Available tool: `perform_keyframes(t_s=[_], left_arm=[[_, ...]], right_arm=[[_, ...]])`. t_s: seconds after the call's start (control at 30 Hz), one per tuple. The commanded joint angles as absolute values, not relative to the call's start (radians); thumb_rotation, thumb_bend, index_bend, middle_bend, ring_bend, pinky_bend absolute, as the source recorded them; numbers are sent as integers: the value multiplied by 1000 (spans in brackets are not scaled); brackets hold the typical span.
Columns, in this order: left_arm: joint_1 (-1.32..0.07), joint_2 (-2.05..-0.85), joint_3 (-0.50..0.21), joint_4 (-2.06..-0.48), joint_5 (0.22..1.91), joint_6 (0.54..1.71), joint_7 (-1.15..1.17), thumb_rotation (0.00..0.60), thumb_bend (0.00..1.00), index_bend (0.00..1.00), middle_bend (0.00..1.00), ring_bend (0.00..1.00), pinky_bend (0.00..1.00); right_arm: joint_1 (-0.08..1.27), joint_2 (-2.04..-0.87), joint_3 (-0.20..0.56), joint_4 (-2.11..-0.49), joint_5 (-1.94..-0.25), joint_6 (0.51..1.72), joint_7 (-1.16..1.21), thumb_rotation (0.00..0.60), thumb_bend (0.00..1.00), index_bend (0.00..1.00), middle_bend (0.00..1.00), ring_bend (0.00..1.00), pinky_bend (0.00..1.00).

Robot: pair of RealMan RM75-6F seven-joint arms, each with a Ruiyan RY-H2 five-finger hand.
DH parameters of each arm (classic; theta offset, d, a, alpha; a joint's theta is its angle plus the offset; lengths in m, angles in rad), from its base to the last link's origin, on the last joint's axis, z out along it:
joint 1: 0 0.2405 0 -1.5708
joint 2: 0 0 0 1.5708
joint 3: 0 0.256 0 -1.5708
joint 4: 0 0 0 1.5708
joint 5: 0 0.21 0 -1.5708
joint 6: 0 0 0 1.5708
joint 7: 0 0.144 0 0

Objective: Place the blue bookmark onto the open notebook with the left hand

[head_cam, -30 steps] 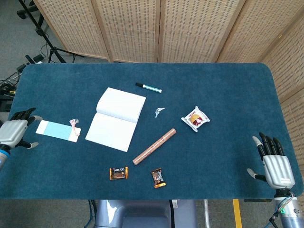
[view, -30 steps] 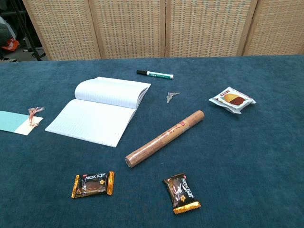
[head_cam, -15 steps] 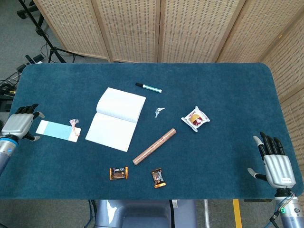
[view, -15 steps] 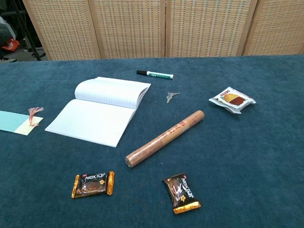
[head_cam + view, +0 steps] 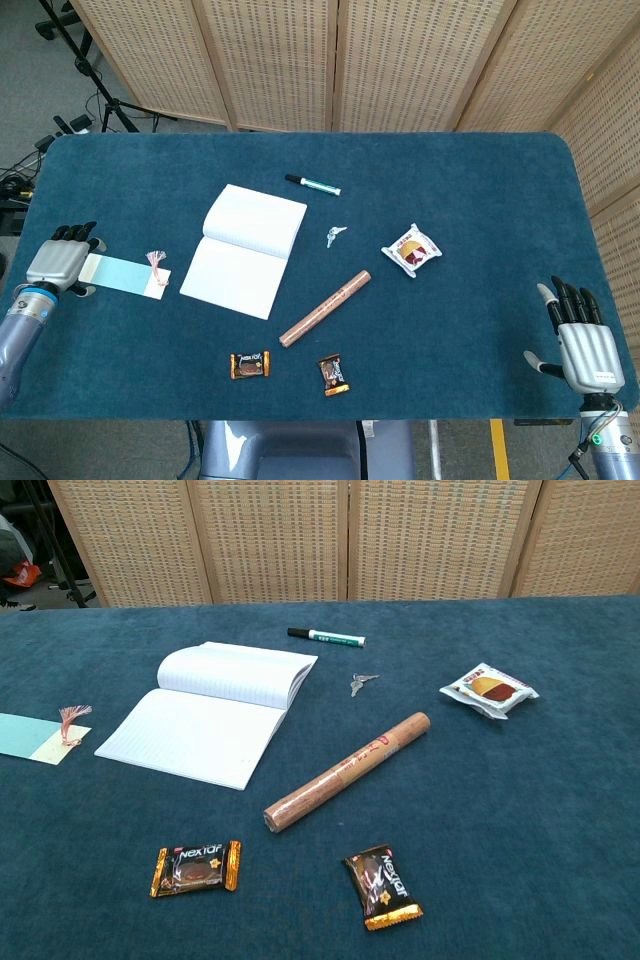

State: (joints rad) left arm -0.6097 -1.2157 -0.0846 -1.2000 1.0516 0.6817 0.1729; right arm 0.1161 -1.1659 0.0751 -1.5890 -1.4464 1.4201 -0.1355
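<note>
Where frame ends, bookmark [image 5: 30, 737] cropped

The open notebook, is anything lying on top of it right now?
Nothing: the notebook shows bare pages. The bookmark lies apart on the table, by the left robot hand. Under the notebook cannot be seen.

On my bench I read "Nextar" on the left chocolate wrapper [image 5: 196, 868] and again on the right chocolate wrapper [image 5: 382, 886]. The brown roll [image 5: 347, 770] carries a small red label, too small to read.
</note>
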Motion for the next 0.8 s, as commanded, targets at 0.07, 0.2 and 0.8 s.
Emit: perform_keyframes(t_s=[0.07, 0.2, 0.8], left_arm=[[-624, -1230, -76, -1177, 1058, 665, 181, 600, 172, 313, 0, 0, 0], [-631, -1248, -69, -1152, 1060, 662, 193, 600, 172, 313, 0, 0, 0], [-659, -1325, -47, -1061, 1051, 619, 230, 600, 172, 313, 0, 0, 0]], right_arm=[[116, -1167, 77, -1587, -1443, 1421, -134, 600, 169, 0, 0, 0, 7], [117, -1170, 79, -1584, -1442, 1422, -135, 600, 174, 0, 0, 0, 7], [121, -1175, 84, -1573, -1432, 1417, -129, 600, 171, 0, 0, 0, 7]])
